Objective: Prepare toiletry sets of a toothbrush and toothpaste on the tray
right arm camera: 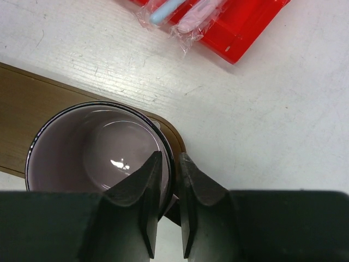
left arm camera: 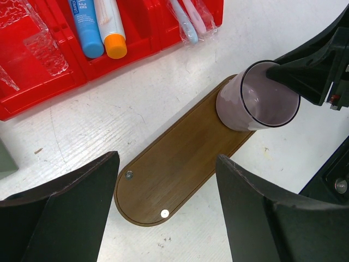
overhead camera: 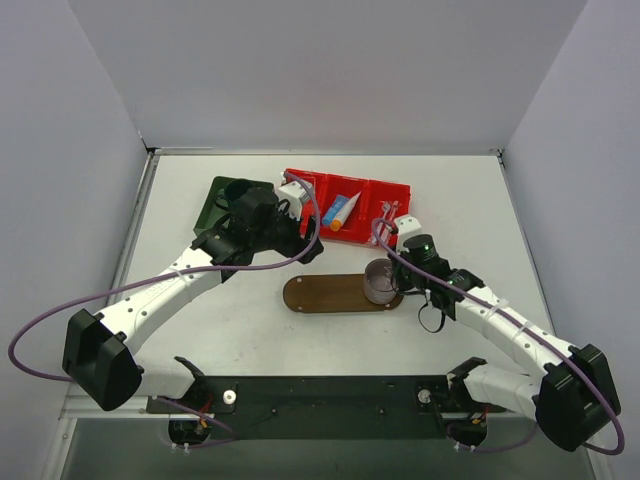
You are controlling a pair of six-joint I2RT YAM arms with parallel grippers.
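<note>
1. The oval dark wooden tray (overhead camera: 325, 295) lies flat on the white counter (overhead camera: 470, 210), between the two arms, and nearer the bases than the other things. A small metal stud (left arm camera: 129, 174) sits near its left end.
2. A translucent pink mug (overhead camera: 381, 282) stands upright on the tray's right end, its mouth facing up.
3. The right gripper (right arm camera: 170, 159) is at the mug's right side. One of its fingers (right arm camera: 150, 180) reaches inside the rim and the other stands just outside it. Only a narrow gap separates them, with the mug wall in it. I cannot tell whether they are pressing on the wall.
4. The left gripper (left arm camera: 168, 161) hangs over the tray's left half. Its fingers are spread wide and hold nothing.
5. Beyond the tray sits a red three-compartment bin (left arm camera: 54, 90).
   - The middle compartment holds a blue toothpaste tube (left arm camera: 87, 27) and a white tube with an orange cap (left arm camera: 112, 30), lying side by side.
   - The right compartment holds pale toothbrushes (left arm camera: 188, 22) in clear wrapping.
   - The left compartment holds more clear wrapping; what is in it I cannot make out.
6. A green box (overhead camera: 213, 208) sits left of the bin, partly behind the left arm.
</note>
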